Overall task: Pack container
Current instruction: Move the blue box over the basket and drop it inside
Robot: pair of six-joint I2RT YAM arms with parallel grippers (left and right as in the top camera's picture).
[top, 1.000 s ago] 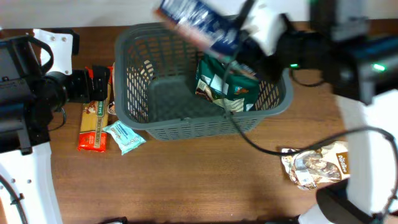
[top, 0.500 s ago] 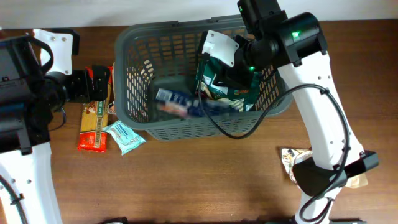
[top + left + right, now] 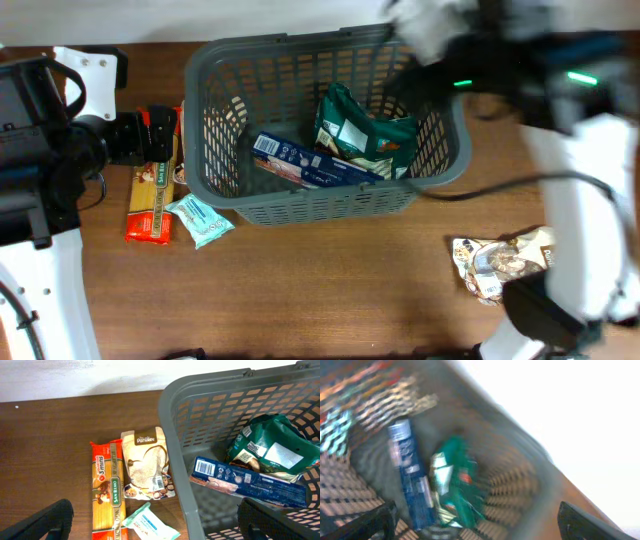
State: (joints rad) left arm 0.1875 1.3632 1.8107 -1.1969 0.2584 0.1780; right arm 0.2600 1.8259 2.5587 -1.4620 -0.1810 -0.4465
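Beige packet (image 3: 145,465) shows only from left wrist; left fingers (image 3: 50,520) and right fingers (image 3: 365,522) spread wide.

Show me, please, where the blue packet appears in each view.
Overhead: blue packet at centre frame, inside the basket, near its front wall.
Left wrist: blue packet at lower right, in the basket.
Right wrist: blue packet at lower left, blurred.
Shared landmark: the green bag lies right beside it in every view.
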